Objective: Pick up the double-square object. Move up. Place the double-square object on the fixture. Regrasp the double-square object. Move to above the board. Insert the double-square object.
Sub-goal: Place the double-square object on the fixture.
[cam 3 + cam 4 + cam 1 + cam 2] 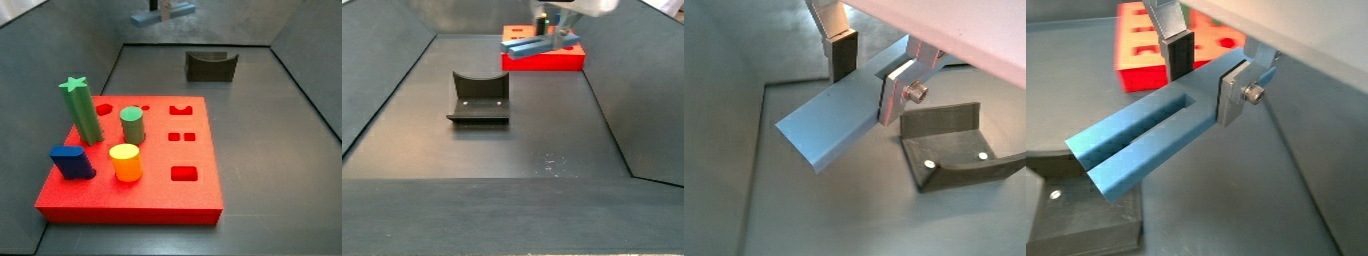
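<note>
Your gripper (1207,78) is raised well above the worktop (543,130), its fingers (895,92) clamped on the middle of the double-square bar (834,122). You can see the bar held roughly level in the air, its pronged end pointing away from the gripper in a wrist view (1140,150). The fixture (478,97) stands on the worktop below, apart from the bar. The red board (134,165) lies nearby, carrying a green star peg (82,110), a green cylinder (132,125), a yellow cylinder (126,162) and a blue block (71,162).
</note>
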Robot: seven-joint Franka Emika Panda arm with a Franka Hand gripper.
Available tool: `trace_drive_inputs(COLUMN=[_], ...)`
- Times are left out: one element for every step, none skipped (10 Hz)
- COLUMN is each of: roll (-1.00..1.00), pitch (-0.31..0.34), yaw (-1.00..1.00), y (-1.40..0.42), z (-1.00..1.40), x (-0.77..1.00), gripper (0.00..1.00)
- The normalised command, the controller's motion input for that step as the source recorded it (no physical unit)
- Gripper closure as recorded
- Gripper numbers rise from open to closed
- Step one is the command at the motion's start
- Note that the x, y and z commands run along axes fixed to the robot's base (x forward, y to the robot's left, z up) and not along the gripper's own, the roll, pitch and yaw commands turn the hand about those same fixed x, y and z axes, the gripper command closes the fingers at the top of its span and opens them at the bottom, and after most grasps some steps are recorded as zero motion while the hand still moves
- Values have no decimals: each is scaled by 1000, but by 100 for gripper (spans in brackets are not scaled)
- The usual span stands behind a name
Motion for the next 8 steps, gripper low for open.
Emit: trace_drive_inputs(roll=[-27, -32, -38, -41, -48, -54, -64, -71], pitch=[-35, -32, -32, -31, -27, -25, -20, -16], yaw=[1000, 1000, 1000, 1000, 1000, 1000, 1000, 1000], y=[-384, -340, -288, -260, -206, -174, -103, -77], z=[-220, -194, -175, -164, -139, -121, -90, -74], x=[1000, 1000, 1000, 1000, 1000, 1000, 903, 818], gripper=[100, 100, 100, 100, 100, 100, 100, 100])
